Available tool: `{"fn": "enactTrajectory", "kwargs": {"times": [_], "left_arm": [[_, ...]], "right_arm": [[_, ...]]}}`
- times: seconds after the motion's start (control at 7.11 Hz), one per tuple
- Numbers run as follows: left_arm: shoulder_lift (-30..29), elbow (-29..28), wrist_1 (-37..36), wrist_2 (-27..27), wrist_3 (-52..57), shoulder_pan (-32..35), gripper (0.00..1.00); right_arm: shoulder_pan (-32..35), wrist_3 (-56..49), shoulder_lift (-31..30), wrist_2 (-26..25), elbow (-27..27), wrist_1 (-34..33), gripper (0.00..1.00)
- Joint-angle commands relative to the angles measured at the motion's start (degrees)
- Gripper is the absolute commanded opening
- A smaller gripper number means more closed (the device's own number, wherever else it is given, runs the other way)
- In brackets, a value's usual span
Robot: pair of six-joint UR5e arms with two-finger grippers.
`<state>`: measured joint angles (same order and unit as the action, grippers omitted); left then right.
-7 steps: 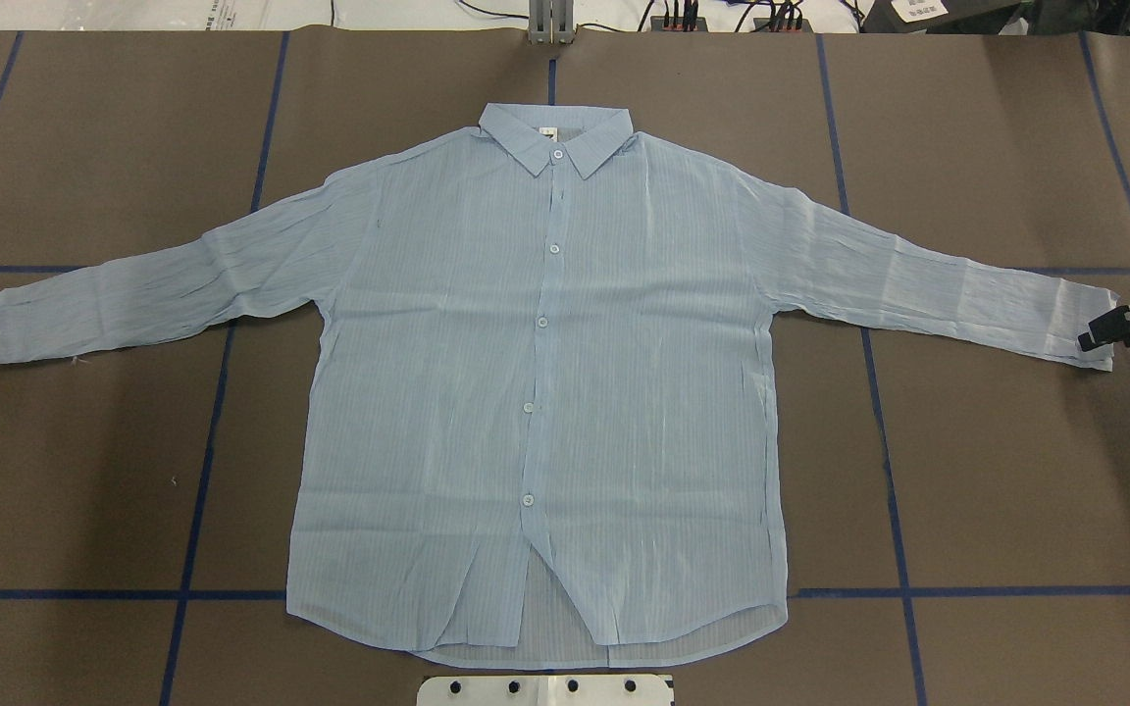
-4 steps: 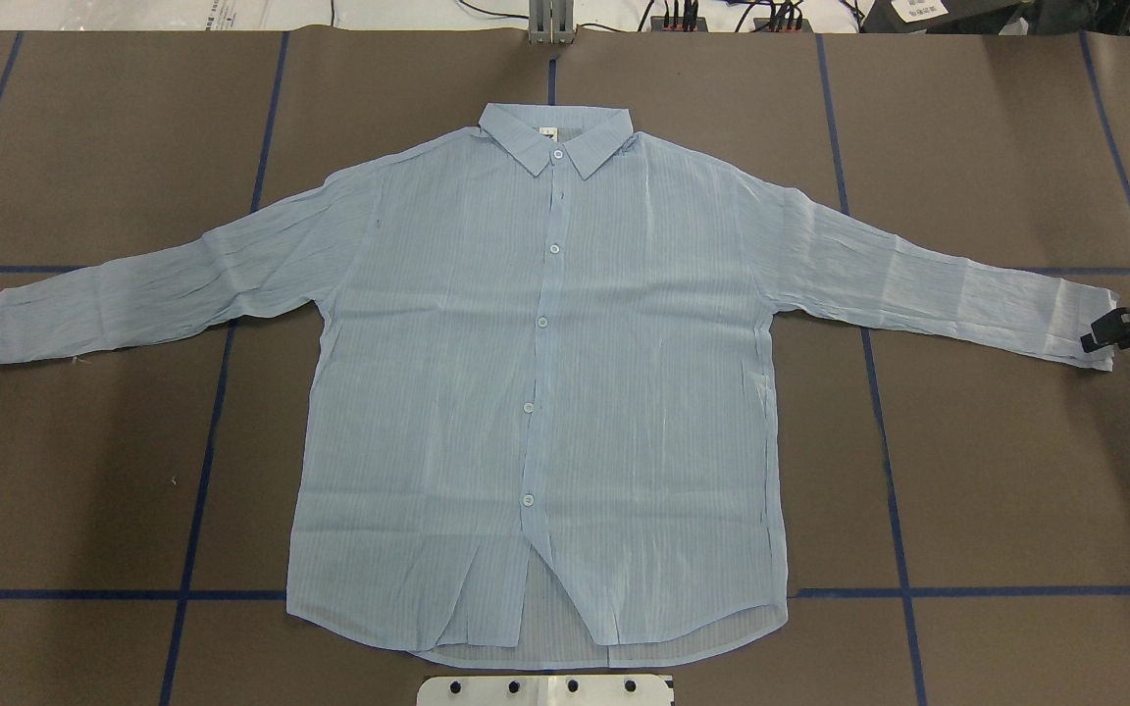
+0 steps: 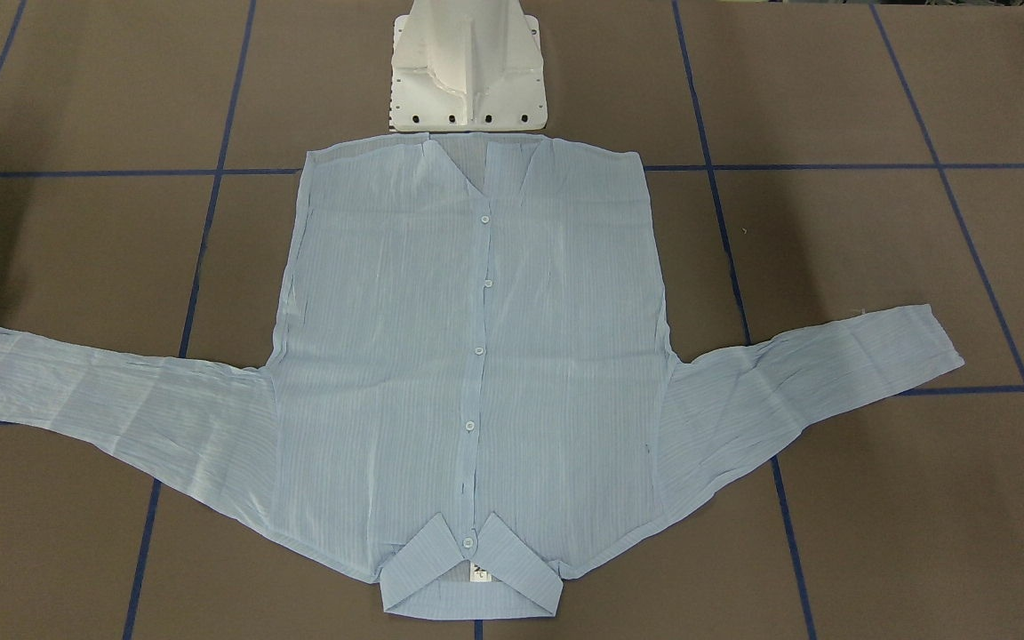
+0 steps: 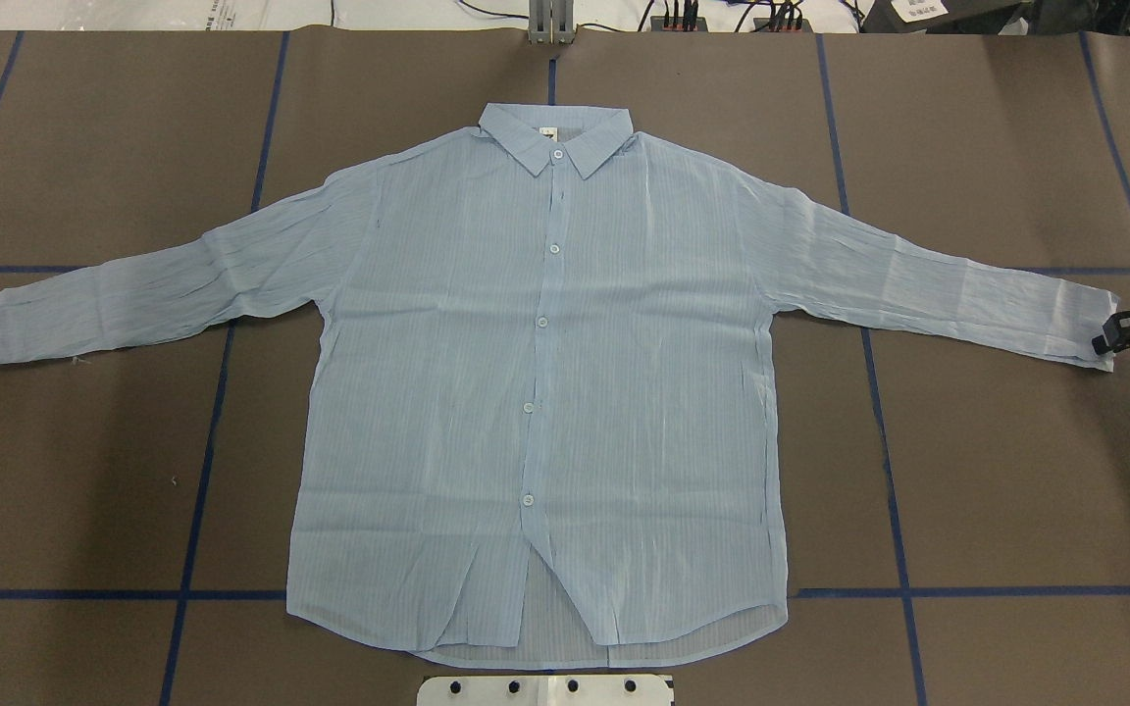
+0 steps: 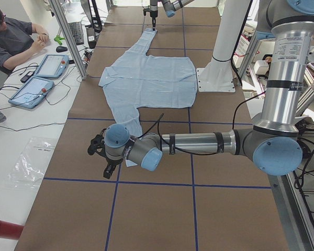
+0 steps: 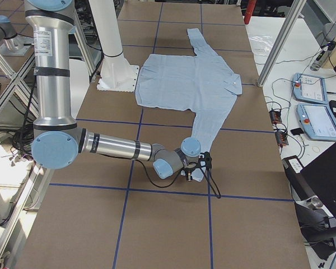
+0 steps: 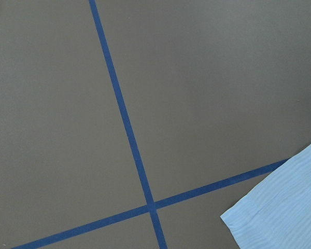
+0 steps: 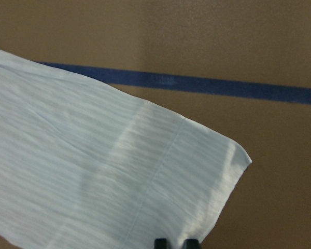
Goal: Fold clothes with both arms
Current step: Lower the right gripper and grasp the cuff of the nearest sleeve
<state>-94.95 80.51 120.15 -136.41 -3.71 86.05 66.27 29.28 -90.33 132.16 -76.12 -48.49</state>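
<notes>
Now one light-blue shirt (image 4: pixel 536 392) lies flat and face up in the middle of the brown tabletop (image 4: pixel 997 471). Its collar (image 4: pixel 557 137) is on the side far from the robot, and its hem is just beside the one white pedestal (image 3: pixel 468 71). Five white buttons (image 4: pixel 542 321) run down the front, and below the lowest one the two front panels part. Its two sleeves are spread out sideways, one to each side.

Two arms are in view, one at each cuff. The right arm (image 6: pixel 112 147) reaches low along the tabletop, and the right gripper (image 4: pixel 1104 342) sits at the outer end of the right sleeve (image 4: pixel 938 279). In the right wrist view its jaws show as two dark tips close together at the cuff's edge; I cannot tell whether they pinch the cloth. The left arm (image 5: pixel 199 142) is held higher above the tabletop, with the left gripper (image 5: pixel 100 157) just beside the end of the left sleeve (image 4: pixel 133 294). Its jaws are wide apart.

Blue tape lines (image 4: pixel 202 490) cross the tabletop in a grid. At a side table one person (image 5: pixel 10 34) sits by two tablets (image 5: pixel 55 65).
</notes>
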Motion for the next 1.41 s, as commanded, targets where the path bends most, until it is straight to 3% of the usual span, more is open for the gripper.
{"fn": "enactTrajectory", "kwargs": {"times": [0.0, 0.28, 0.7, 0.98, 1.27], "left_arm": [[-0.1, 0.0, 0.0, 0.0, -0.1, 0.0, 0.99], [-0.2, 0.1, 0.0, 0.0, -0.4, 0.0, 0.99], [-0.4, 0.0, 0.0, 0.0, -0.5, 0.0, 0.99], [-0.5, -0.3, 0.0, 0.0, -0.4, 0.0, 0.99], [-0.3, -0.4, 0.0, 0.0, -0.5, 0.1, 0.99]], "right_arm": [[0.0, 0.0, 0.0, -0.2, -0.2, 0.1, 0.00], [0.5, 0.0, -0.5, 0.1, -3.2, 1.0, 0.00], [0.8, 1.5, 0.6, 2.7, -16.3, 0.0, 0.00], [0.4, 14.1, 11.0, 9.2, -19.2, 0.0, 0.00], [-5.4, 25.1, 23.2, 8.9, -18.1, -0.5, 0.00]]}}
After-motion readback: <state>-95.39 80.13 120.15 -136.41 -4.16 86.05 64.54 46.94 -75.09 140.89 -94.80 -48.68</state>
